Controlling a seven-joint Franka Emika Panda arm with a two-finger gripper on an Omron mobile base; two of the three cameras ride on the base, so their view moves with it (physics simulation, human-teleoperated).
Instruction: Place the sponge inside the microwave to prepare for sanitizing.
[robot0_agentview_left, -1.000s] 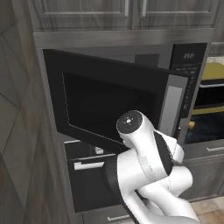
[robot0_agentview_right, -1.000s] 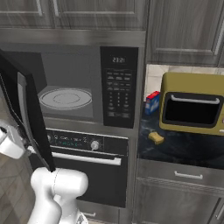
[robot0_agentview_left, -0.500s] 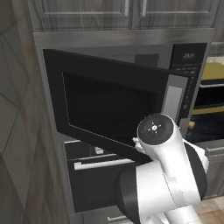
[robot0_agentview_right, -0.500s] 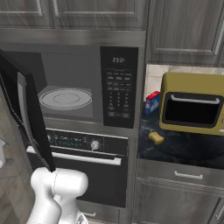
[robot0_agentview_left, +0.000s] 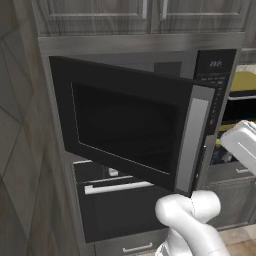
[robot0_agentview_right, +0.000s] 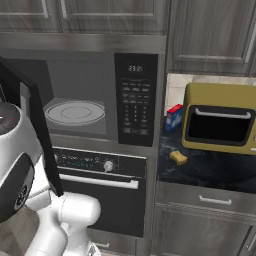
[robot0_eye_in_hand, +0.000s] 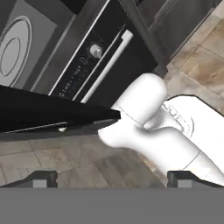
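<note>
The arm is swung clear of the open black built-in microwave (robot0_agentview_right: 80, 100); fingers (robot0_eye_in_hand: 41, 178) spread, empty; small yellow sponge (robot0_agentview_right: 177, 157) awaits on the table (robot0_agentview_right: 220, 172).

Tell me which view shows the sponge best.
The right base view: the sponge lies in plain sight on the dark counter, in front of the toaster oven. In the left base view the robot's hand mostly covers it.

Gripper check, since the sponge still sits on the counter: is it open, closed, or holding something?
Gripper: open, its two fingertips stand far apart in the hand view with nothing between them.
</note>
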